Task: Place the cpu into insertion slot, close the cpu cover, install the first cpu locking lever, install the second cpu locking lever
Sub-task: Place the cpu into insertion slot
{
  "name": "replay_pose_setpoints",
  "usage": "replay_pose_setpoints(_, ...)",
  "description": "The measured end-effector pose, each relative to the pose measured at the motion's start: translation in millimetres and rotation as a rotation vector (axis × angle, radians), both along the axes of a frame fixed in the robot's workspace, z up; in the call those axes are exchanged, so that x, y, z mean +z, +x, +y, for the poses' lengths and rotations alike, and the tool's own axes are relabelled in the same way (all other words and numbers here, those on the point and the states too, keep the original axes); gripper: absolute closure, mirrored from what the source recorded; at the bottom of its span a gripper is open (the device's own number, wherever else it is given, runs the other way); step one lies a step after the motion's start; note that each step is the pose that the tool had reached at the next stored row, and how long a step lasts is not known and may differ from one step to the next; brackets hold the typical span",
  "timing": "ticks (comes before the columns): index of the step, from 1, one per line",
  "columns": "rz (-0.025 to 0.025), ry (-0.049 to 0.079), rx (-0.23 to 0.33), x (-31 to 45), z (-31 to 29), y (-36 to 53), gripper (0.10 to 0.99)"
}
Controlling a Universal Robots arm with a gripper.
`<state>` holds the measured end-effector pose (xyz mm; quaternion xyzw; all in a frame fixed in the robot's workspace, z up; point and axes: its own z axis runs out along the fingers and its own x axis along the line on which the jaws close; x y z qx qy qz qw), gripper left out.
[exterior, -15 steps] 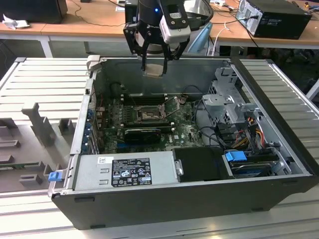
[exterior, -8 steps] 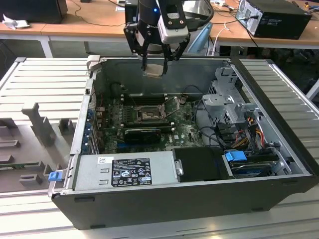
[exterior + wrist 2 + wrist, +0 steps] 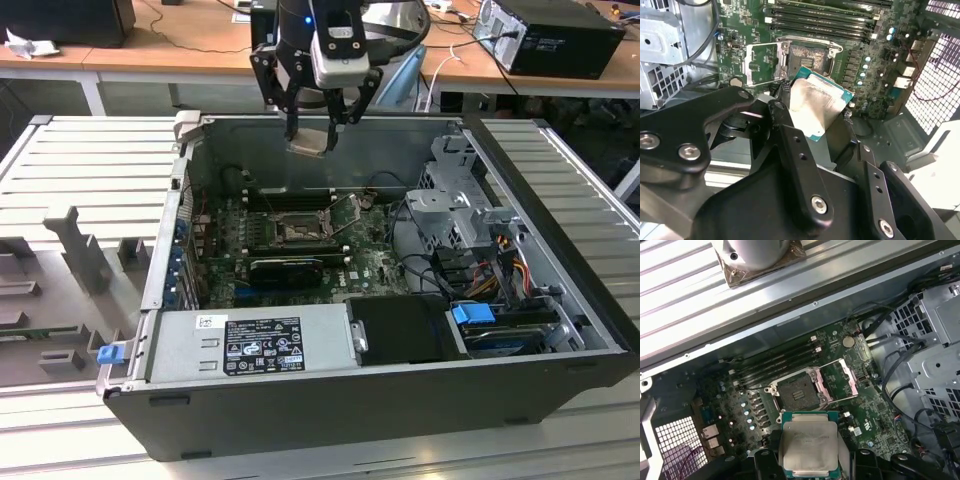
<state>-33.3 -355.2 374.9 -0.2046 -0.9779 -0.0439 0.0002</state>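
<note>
My gripper (image 3: pixel 312 138) hangs above the back wall of the open computer case, shut on the cpu (image 3: pixel 308 143), a flat silver-topped square chip with a green rim. Both wrist views show the cpu (image 3: pixel 817 102) (image 3: pixel 809 444) pinched by its edges between black fingers (image 3: pixel 790 145), held well above the board. Below it lies the insertion slot (image 3: pixel 298 232) (image 3: pixel 809 56) (image 3: pixel 797 391), a black-framed square socket with a dark, bare centre. The cpu cover (image 3: pixel 762 62) (image 3: pixel 841 379) is swung open beside the socket, hinged on one edge.
Long black memory slots (image 3: pixel 780 365) run along the socket's far side. A power supply (image 3: pixel 255 345) fills the case front, and a metal drive cage (image 3: pixel 455 215) with cables (image 3: pixel 495 265) stands on the exterior view's right. The case walls (image 3: pixel 330 150) ring the board.
</note>
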Motion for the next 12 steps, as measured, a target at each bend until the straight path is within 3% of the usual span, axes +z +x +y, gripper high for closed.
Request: replay_pose_setpoints(12, -0.0002, -0.004, -0.235, -3.5, 0.0, 0.2, 0.557)
